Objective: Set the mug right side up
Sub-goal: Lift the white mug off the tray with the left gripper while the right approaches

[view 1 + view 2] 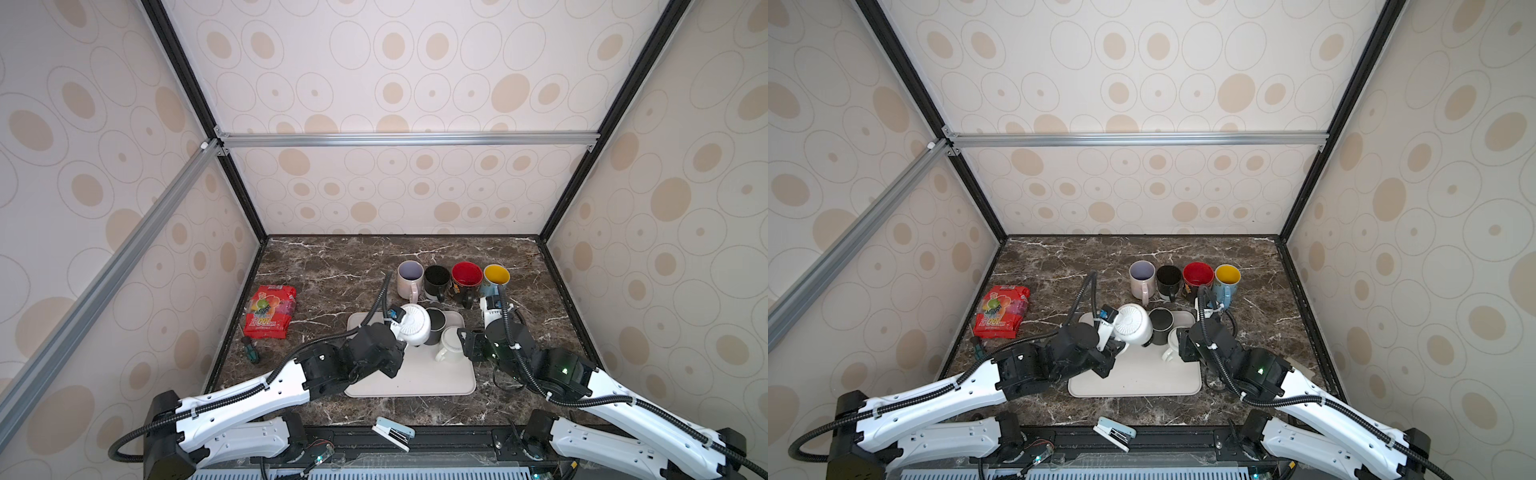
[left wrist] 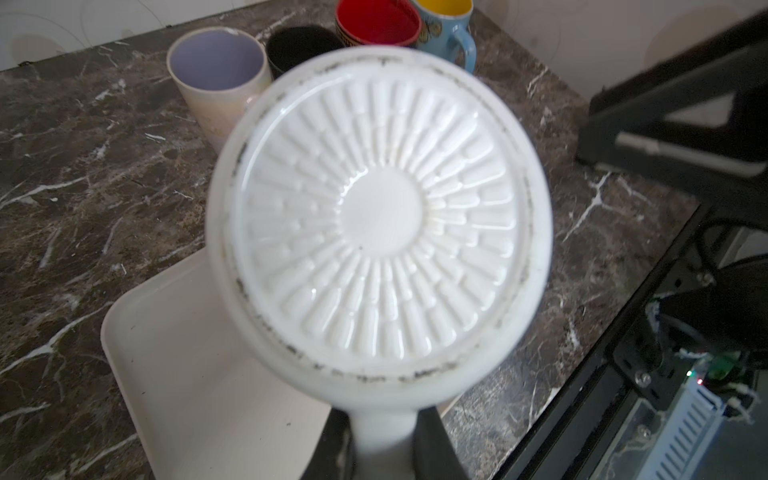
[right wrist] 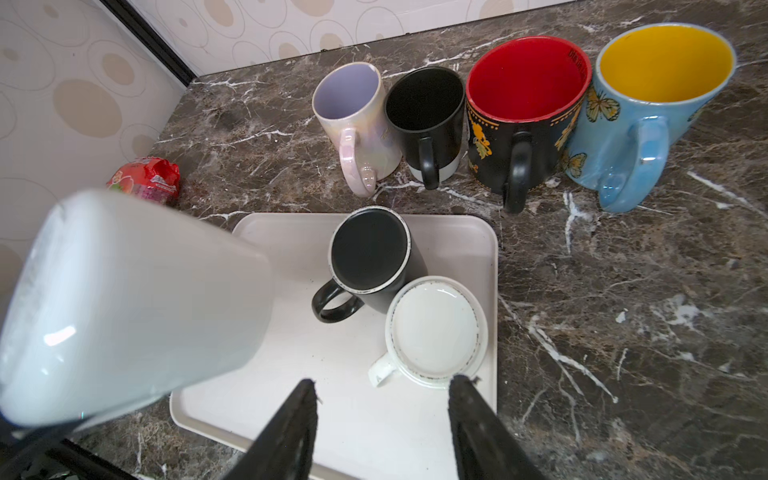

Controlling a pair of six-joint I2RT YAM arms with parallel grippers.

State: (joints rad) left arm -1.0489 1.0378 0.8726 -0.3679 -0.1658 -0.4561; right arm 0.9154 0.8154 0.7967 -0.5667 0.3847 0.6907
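Ceramic underside was what the left wrist view mostly showed: the white mug (image 1: pixel 413 324) hung in the air over the far left part of the tray (image 1: pixel 415 382), clear of its surface. The left gripper (image 2: pixel 384 440) was clamped on the mug's handle, probably because a handle grip leaves the body free to swing round. The handle ran back into the jaws, and the ribbed base faced up and back toward that arm.

The mug's long axis was slanted, neither upright nor flat. Its mouth pointed down and across toward the black mug (image 3: pixel 370 249), which stood inverted at the tray's far edge. By my reading the turn was only partly made.

The right gripper (image 3: pixel 382 380) hovered over the tray's right side with its jaws partly apart and empty. It was just short of the small white mug (image 3: pixel 434 328), also inverted, perhaps waiting its turn. Beyond the tray stood a row of upright mugs (image 3: pixel 528 83), handles facing the arms, likely the place for finished ones.
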